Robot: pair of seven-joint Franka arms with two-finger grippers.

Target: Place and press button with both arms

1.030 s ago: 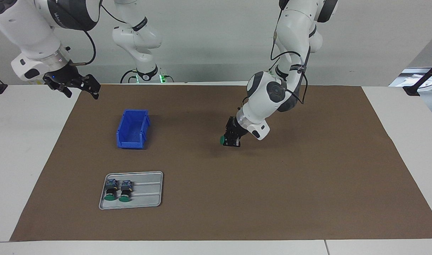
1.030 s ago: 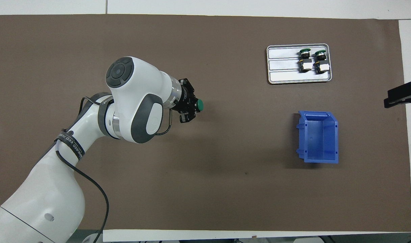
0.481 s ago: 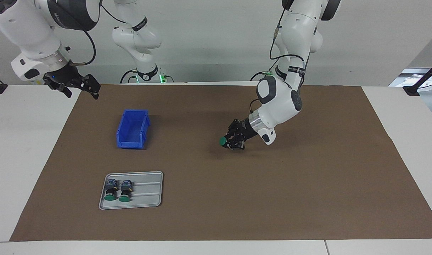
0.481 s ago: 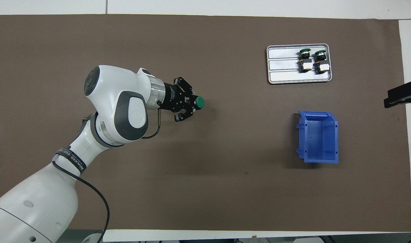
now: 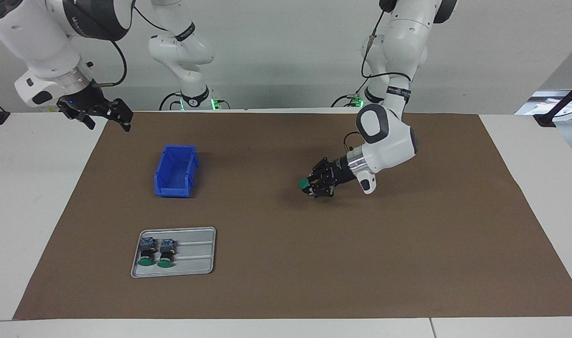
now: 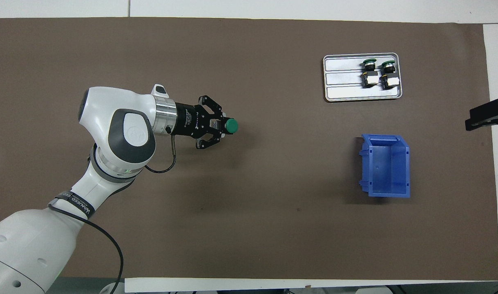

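My left gripper is shut on a button with a green cap. It holds the button low over the middle of the brown mat. The gripper is tilted about halfway between straight down and level, with the cap pointing toward the right arm's end of the table. The overhead view shows the same gripper and button. Two more buttons lie side by side in a grey tray. My right gripper is open and empty, and waits raised over the mat's edge at the right arm's end.
A blue bin stands open on the mat, nearer to the robots than the tray. In the overhead view the bin and tray sit toward the right arm's end. White table borders the mat.
The left arm's wrist has swung down so the gripper lies flatter. The held button has shifted slightly toward the left arm's end. The right arm has not moved.
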